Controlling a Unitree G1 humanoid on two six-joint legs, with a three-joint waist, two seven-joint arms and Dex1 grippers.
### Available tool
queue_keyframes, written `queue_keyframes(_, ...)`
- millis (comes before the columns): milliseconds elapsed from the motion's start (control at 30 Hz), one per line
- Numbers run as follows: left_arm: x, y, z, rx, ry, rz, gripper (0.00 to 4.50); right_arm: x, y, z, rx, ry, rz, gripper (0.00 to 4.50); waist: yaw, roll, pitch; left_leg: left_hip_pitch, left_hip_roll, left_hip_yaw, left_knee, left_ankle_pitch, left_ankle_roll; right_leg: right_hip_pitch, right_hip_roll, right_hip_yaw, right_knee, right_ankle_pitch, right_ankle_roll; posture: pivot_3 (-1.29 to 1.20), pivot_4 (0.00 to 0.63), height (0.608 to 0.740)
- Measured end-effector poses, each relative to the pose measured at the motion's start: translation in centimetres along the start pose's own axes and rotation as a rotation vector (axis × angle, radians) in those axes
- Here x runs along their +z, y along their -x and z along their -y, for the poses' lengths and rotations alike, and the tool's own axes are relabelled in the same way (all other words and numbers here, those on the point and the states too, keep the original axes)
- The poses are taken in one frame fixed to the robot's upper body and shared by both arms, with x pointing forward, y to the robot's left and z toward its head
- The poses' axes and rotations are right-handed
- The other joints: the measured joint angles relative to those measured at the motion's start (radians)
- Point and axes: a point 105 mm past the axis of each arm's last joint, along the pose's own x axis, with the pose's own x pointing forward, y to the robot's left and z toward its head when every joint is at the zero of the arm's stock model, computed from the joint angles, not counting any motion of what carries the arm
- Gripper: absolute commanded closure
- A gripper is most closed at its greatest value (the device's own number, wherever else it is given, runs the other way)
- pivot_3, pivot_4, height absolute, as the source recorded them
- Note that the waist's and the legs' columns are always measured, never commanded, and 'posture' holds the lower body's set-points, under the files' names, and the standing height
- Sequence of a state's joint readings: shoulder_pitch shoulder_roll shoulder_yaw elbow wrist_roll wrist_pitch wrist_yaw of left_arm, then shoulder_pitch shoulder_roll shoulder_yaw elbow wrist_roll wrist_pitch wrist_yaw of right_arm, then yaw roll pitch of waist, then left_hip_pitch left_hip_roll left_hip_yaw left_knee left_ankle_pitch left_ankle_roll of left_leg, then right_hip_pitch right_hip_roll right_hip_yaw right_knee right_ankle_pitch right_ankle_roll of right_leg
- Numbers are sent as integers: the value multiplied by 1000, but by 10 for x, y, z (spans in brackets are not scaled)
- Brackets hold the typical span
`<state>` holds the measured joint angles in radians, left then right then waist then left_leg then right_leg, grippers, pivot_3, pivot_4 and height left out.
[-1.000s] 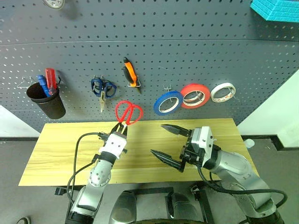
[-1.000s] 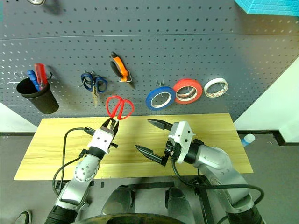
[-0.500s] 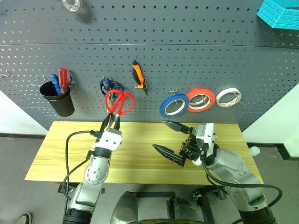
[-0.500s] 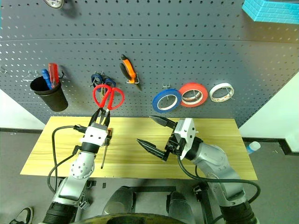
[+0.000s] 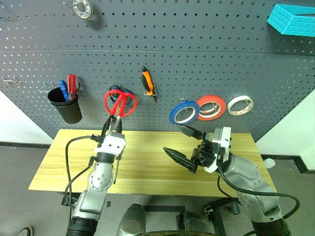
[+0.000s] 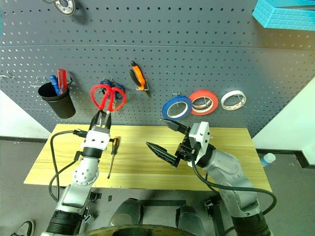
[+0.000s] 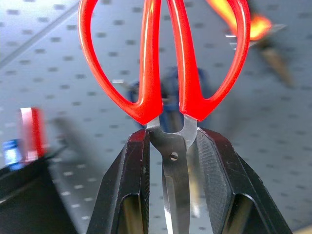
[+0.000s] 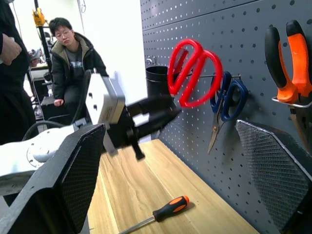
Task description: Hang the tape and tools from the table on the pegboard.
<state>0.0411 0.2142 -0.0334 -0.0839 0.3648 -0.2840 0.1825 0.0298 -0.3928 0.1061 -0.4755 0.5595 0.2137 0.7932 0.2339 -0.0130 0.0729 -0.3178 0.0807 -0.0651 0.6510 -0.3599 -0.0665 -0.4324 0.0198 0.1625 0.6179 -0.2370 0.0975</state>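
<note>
A dark grey pegboard (image 5: 197, 44) fills the background above a light wooden table (image 5: 147, 167). On the board, three tape rolls are hung in a row at about 3 o'clock from the centre: the blue tape (image 5: 184, 112), a red roll (image 5: 211, 107) and a whitish roll (image 5: 240, 104). One pair of orange-handled pliers (image 5: 147, 83) is hung near the middle, and one pair of blue-handled scissors (image 6: 104, 84) at 9 o'clock from it. A black cup (image 5: 68, 106) further toward 9 o'clock is seen with two screwdrivers, one red and one blue. One orange-and-black screwdriver (image 6: 112, 155) is left lying on the table.

The red-handled scissors (image 5: 119, 103) are clamped by the blades in the left gripper (image 7: 171, 146), handles up, in front of the blue-handled pair. The right gripper (image 5: 183, 144) is spread wide with nothing in it, above the table. Two people (image 8: 68, 53) are seen in the right wrist view.
</note>
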Motion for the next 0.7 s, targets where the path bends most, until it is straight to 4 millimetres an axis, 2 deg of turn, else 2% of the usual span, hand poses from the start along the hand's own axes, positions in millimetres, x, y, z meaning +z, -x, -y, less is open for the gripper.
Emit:
queue_keyframes(100,-6,-3,-14,63,-12,-27,3439,-1,0,0,0,2,-9,0,0,1,-3,1,0,0,0,0,0,1,0,0,0,0,0,379,28,740)
queue_keyframes(200,-11,-4,-17,87,-8,-58,3439,-4,2,-1,-4,-2,-22,0,1,0,-4,1,0,0,0,0,0,2,0,0,0,0,0,374,30,740)
queue_keyframes(367,-21,-9,-10,66,21,-100,3439,-8,6,-2,-12,-16,-40,0,0,0,-4,2,0,0,0,0,-1,2,0,0,0,0,0,369,32,740)
queue_keyframes(700,-10,-13,6,0,40,-46,3439,-12,9,-3,-18,-19,-54,0,0,0,-4,5,0,0,0,0,-1,3,0,0,1,0,0,361,37,740)
